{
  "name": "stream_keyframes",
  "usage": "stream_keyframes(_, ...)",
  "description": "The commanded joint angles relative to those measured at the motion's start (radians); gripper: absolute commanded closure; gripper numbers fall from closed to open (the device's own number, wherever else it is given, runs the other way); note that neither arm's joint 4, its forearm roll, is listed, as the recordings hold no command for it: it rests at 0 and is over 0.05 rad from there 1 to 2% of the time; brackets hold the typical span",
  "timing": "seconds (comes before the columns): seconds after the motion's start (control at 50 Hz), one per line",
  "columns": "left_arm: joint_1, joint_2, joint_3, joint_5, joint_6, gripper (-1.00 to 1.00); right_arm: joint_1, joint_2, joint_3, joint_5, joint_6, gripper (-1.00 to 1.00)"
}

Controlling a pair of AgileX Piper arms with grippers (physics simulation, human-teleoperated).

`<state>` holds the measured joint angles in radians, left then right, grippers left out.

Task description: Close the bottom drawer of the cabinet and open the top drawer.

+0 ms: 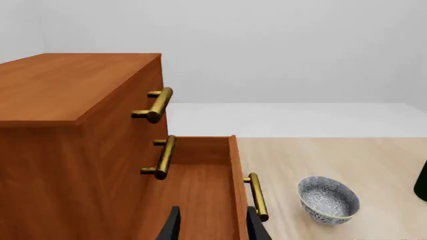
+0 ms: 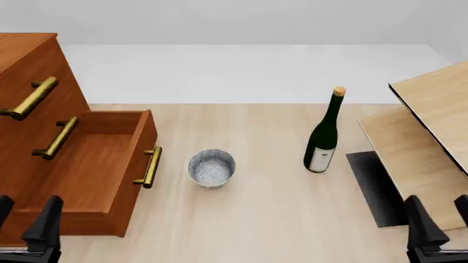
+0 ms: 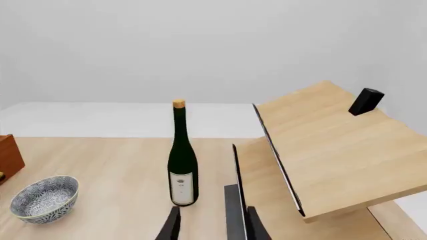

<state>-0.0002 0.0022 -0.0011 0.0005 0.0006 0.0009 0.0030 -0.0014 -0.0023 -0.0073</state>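
Currently bottom drawer (image 2: 87,175) pulled out, bowl (image 2: 212,168) beside it, both end effectors (image 2: 26,222) (image 2: 437,219) parted.

Cabinet (image 2: 22,55) reddish-brown, handles brass; bowl (image 2: 212,168) blue-white patterned; bottle (image 2: 324,137) dark green, white label; boards (image 2: 431,131) pale wood

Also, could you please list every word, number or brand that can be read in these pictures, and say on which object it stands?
Nothing can be read.
bottle: its pale label carries small dark marks, too small and blurred to read.
bowl: only a blue pattern, no text.
cabinet: no writing shows.
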Motion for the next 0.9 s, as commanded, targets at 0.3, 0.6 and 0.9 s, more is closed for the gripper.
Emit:
stream_keyframes(0.3, -0.048, 0.133, -0.085, -0.080, 0.040, -1.00, 0.001, 0.006, -0.002, 0.002, 0.008, -1.00)
stream_keyframes(0.6, -0.142, 0.518, -0.314, -0.115, 0.060, -1.00, -0.006, 0.008, -0.002, -0.001, 0.012, -1.00)
stream_keyframes(0.9, -0.273, 0.743, -0.521, 0.108, 0.036, -1.00, -0.004, 0.012, -0.002, -0.006, 0.012, -1.00)
